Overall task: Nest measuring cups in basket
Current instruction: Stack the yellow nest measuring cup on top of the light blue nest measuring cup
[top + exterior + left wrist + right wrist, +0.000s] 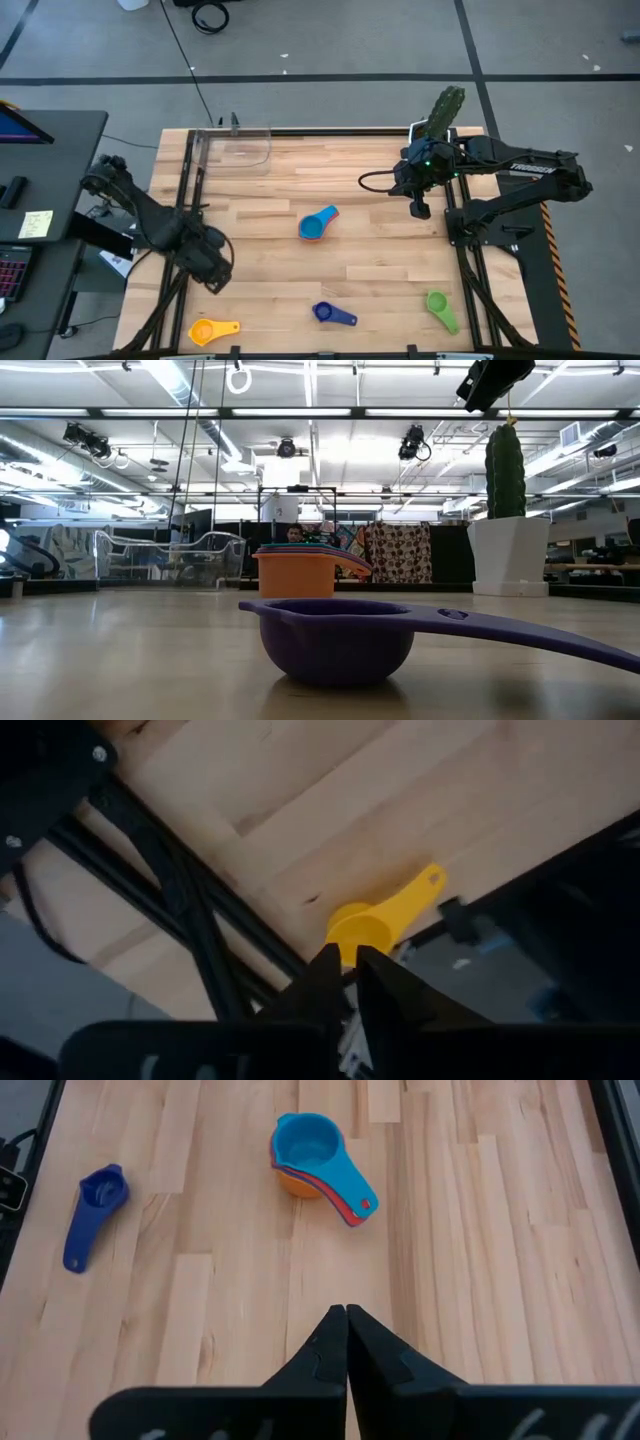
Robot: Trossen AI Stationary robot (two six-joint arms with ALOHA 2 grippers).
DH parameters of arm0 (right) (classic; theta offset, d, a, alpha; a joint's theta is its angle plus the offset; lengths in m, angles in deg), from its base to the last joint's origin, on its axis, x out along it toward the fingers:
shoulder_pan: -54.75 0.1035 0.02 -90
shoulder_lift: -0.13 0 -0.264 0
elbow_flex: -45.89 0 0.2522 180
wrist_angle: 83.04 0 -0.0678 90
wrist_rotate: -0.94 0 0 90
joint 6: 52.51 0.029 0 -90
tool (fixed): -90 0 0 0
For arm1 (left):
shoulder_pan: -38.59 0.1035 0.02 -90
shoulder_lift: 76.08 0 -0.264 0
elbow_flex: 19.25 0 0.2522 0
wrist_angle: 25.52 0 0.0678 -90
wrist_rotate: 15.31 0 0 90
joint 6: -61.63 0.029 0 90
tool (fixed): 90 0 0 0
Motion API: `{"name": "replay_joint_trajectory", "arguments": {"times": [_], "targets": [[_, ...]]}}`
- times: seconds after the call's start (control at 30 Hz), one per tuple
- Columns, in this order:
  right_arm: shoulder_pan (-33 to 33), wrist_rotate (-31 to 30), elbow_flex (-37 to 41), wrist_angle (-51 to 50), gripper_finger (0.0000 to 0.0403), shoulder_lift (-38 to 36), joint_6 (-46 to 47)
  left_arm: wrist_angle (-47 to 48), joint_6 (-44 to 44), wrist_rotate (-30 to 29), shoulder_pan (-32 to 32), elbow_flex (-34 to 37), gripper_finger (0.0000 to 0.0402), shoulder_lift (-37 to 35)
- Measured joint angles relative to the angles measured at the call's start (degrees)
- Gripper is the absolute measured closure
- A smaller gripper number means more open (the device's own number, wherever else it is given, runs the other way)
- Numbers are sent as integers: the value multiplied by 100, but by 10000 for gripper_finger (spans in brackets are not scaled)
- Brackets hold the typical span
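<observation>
Blue-topped cup stack (312, 1158) ahead, apart from right claw (347, 1342)

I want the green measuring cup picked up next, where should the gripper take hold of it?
Grip the green cup by its flat handle, coming straight down from above: it lies alone near the table's front right, handle pointing toward the front edge, nearest the right gripper.

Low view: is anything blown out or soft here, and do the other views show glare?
Low view: ceiling lights behind are overexposed, and the near dark blue plastic measuring cup looks slightly soft and looms large. High view: even light, faint shadows, the clear rectangular basket barely visible against the wood. Right wrist view: sharp, no glare on the nested stack of cups.
</observation>
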Motion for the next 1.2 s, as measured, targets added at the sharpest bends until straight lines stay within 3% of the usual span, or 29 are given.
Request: {"name": "replay_joint_trajectory", "arguments": {"times": [0.33,0.53,0.83,1.07,1.2], "targets": [[0,61,0,-2,396,0,61,-71,364,88,-475,0,290,846],[0,66,0,-2,396,0,101,-436,780,101,-704,0,287,962],[0,61,0,99,396,0,961,-486,1698,-108,-1158,0,287,962],[0,-28,2,760,396,0,1273,-490,1816,-116,-1630,0,293,962],[0,-31,2,1221,396,0,1490,-507,1431,-215,-1921,0,293,962]]}}
